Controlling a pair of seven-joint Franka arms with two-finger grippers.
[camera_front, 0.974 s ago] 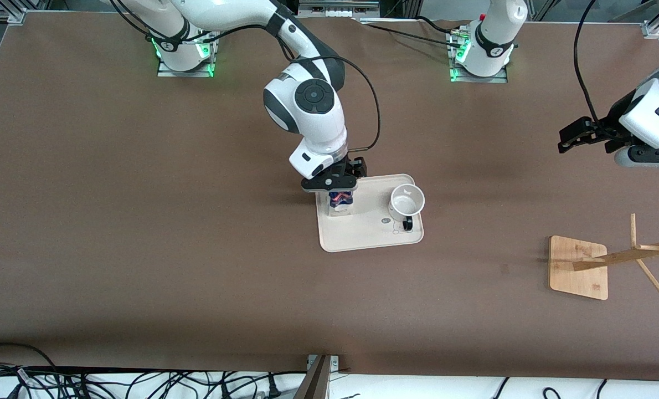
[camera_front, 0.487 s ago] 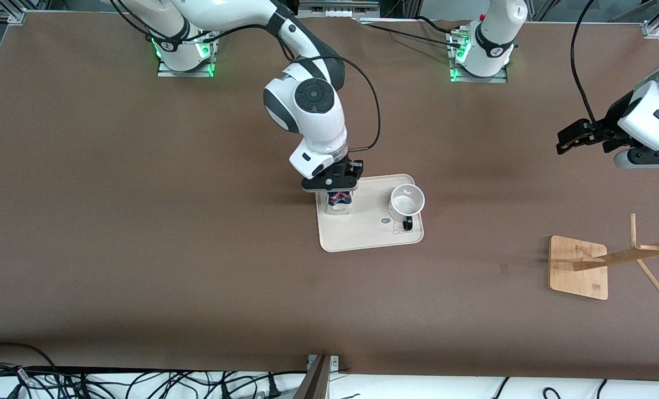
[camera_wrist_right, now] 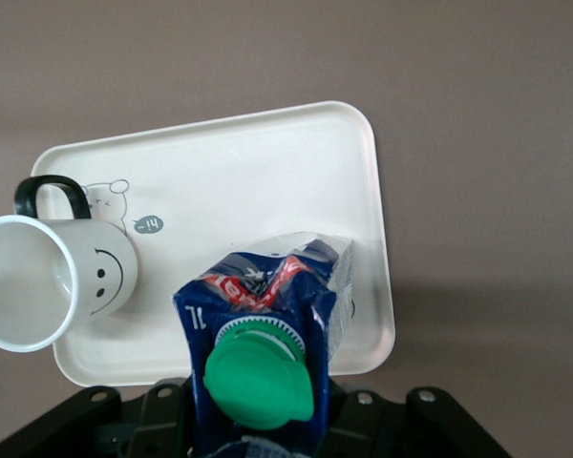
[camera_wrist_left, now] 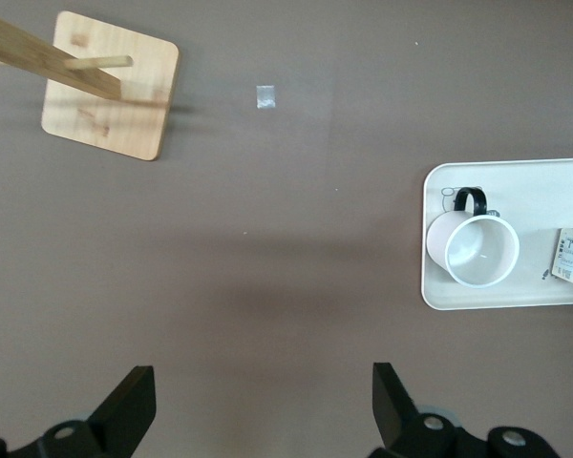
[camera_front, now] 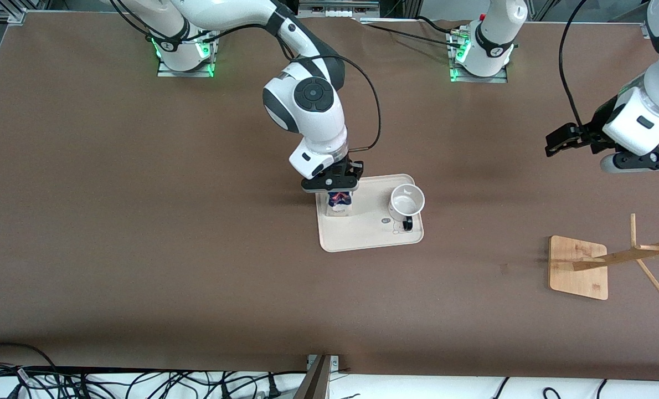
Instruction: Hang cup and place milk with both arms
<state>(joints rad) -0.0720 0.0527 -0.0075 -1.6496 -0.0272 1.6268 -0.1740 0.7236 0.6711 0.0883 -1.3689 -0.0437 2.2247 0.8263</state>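
My right gripper [camera_front: 338,190] is shut on the top of the milk [camera_front: 340,203], a blue and white carton with a green cap [camera_wrist_right: 258,374], held upright at the corner of the cream tray [camera_front: 363,235] nearest the right arm's base. The cup [camera_front: 407,202], a white mug with a black handle and a smiley face [camera_wrist_right: 100,272], stands upright on the same tray, toward the left arm's end. My left gripper [camera_front: 552,145] is open and empty, up over bare table between the tray and the left arm's end; its fingers [camera_wrist_left: 134,401] stand wide apart.
A wooden cup rack [camera_front: 578,269] with slanted pegs stands near the left arm's end, nearer the front camera than the left gripper; it also shows in the left wrist view [camera_wrist_left: 110,91]. A small pale scrap [camera_wrist_left: 265,96] lies on the brown table beside it.
My left gripper has moved a little toward the tray. My right gripper has shut on the milk.
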